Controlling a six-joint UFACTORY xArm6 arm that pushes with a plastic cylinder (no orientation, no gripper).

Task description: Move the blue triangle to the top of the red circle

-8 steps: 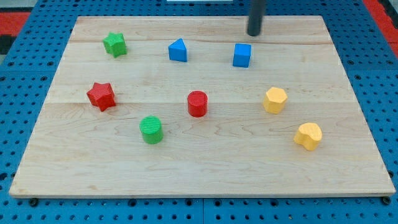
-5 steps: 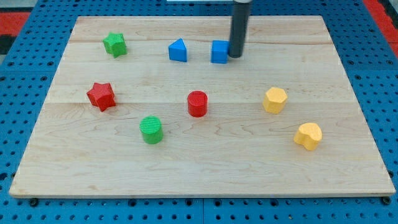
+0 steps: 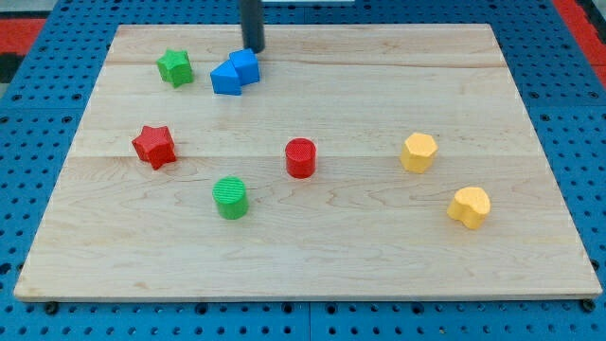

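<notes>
1. My tip (image 3: 253, 49): bare rod end, nothing to clench or release; it is standing near the view's top, just above the blue cube (image 3: 246, 65) and possibly touching its far edge; I cannot tell for sure.
2. Blue cube: sitting pressed against the blue triangle (image 3: 224, 79), on the triangle's upper right.
3. Blue triangle: lying in the upper left part of the board (image 3: 530, 142), well apart from the red circle (image 3: 300, 157), up and to the view's left of it.
4. Handling, judged: the triangle is looking small, light, rigid and apt to slide freely on smooth wood. There is no grasping it; it is best pushed on a flat face, from its left side, toward the view's right. The cube is crowding that route and may travel along.
5. Remaining blocks: green star (image 3: 174, 66), red star (image 3: 154, 146), green circle (image 3: 230, 197), yellow hexagon (image 3: 418, 152), yellow heart (image 3: 469, 206).
6. Containers: none showing; nothing is being held in anything.
</notes>
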